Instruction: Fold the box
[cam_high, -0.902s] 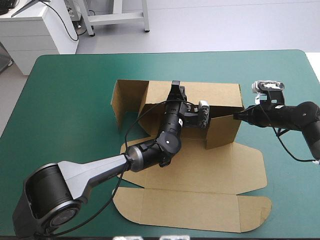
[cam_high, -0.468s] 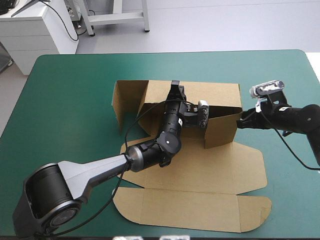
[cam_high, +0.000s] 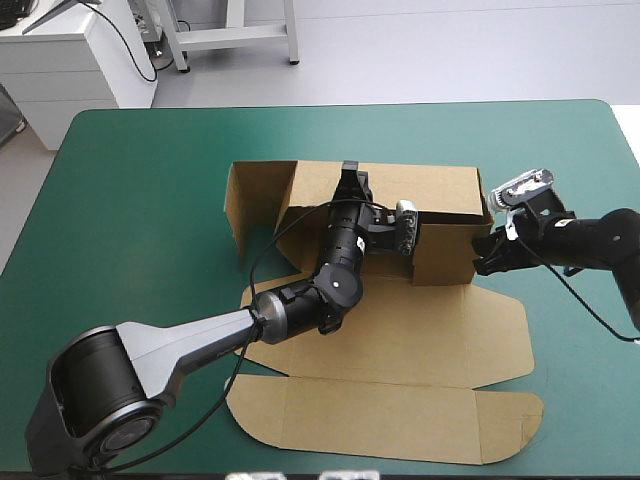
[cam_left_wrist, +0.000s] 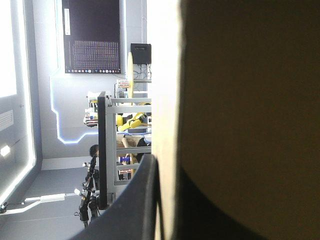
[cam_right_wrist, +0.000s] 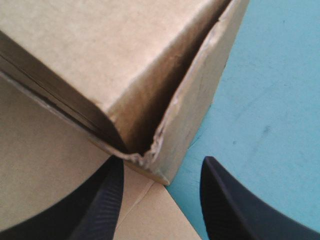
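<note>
The brown box (cam_high: 445, 255) lies mid-table with its walls raised and its lid panel (cam_high: 390, 415) flat toward the near edge. My left gripper (cam_high: 349, 182) reaches over the box and is shut on the top edge of the rear wall. In the left wrist view the board's edge (cam_left_wrist: 167, 125) runs between the black fingers (cam_left_wrist: 137, 200). My right gripper (cam_high: 486, 256) is at the box's right end, by the near corner. It is open, and the end wall's torn corner (cam_right_wrist: 160, 150) sits between its fingers (cam_right_wrist: 227, 200).
The left end flap (cam_high: 250, 200) of the box stands open and angled outward. Bare teal-green cover (cam_high: 150, 200) surrounds the box at the left, far and right sides. The table's right edge (cam_high: 632, 140) is close behind the right arm.
My right gripper has opened partway at the box's right end wall, which now lies closer to the box. The left arm has not moved.
</note>
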